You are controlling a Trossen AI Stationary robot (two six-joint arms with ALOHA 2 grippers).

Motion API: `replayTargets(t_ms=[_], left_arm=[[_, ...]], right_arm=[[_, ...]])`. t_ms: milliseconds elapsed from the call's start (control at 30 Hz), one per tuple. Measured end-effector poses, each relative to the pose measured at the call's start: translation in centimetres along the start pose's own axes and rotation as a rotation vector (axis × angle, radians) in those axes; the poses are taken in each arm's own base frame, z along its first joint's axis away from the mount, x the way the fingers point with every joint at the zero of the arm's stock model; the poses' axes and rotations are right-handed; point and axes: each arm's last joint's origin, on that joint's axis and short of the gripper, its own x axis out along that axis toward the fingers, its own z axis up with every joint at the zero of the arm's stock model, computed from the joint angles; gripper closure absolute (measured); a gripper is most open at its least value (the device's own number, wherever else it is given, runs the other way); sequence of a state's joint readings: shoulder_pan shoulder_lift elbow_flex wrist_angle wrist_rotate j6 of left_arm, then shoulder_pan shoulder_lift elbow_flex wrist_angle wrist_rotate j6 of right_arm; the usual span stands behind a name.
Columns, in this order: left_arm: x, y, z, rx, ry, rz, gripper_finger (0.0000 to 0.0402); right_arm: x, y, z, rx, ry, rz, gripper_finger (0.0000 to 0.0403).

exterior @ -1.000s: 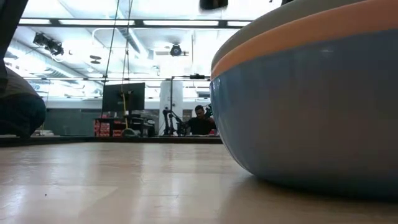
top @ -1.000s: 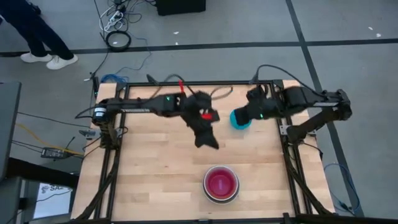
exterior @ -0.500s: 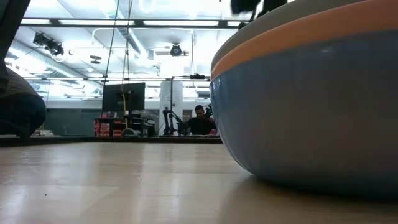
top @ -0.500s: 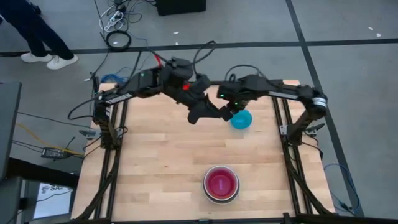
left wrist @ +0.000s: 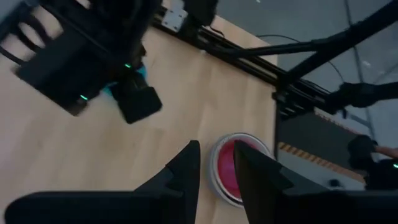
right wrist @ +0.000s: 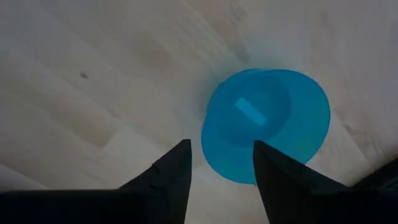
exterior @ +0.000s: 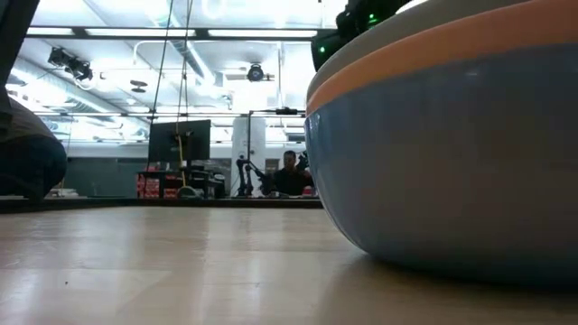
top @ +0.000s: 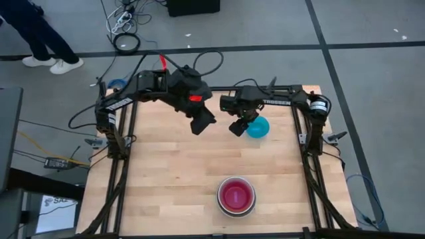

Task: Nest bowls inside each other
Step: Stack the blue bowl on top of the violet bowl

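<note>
One bowl is left out, as far as I can judge: the small teal bowl [top: 257, 127] sits alone on the counter [top: 159, 172] in the upper right of the high view, well apart from the stack of bowls [top: 236, 196] at lower centre. That stack shows a red-pink inside and a pale grey rim from above; in the low view its blue wall and orange band [exterior: 452, 135] fill the right of the frame, so I take most of the nesting as done. How many bowls sit inside it I cannot tell.

My right hand [right wrist: 217, 177] hangs above the teal bowl [right wrist: 266, 124], fingers spread and empty, the bowl lying flat on the wood beyond them. My left hand [left wrist: 214, 168] is raised near top centre of the high view, fingers parted with nothing between them, looking down at the stack [left wrist: 239, 165].

The counter is pale wood planks in a black frame. Around it lie grey floor, dark tape lines and cables; a person's legs [top: 33, 33] show at upper left. The low view shows a lit workshop with a seated person [exterior: 291, 176] far back.
</note>
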State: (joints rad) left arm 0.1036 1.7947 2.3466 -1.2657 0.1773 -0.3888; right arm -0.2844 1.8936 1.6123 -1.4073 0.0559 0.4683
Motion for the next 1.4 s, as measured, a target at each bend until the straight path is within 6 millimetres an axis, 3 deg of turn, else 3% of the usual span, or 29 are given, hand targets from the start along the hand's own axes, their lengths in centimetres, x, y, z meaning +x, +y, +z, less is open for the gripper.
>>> replayTargets(t_ms=[333,600,867,1200,1300,1400], left_arm=[[-0.5,0.2,0.0,0.016,-0.031,0.060,0.0296],[-0.5,0.2,0.0,0.015,-0.039,0.081,0.0296],[-0.5,0.3,0.0,0.015,-0.045,0.098,0.0296],[-0.5,0.3,0.1,0.014,-0.052,0.119,0.0296],[-0.5,0.3,0.1,0.014,-0.054,0.122,0.0296],[-0.5,0.3,0.1,0.015,-0.054,0.122,0.0296]], right_arm=[[1.7,0.2,0.4,-0.024,0.046,-0.022,0.0245],[4.1,0.2,-0.1,-0.028,0.083,-0.044,0.0245],[5.4,1.5,0.0,-0.031,0.011,-0.001,0.0250],[8.4,1.4,-0.4,-0.016,-0.016,0.000,0.0254],[9.0,1.2,-0.8,-0.023,0.009,-0.012,0.0283],[9.2,1.2,-0.9,-0.057,0.023,-0.005,0.0355]])
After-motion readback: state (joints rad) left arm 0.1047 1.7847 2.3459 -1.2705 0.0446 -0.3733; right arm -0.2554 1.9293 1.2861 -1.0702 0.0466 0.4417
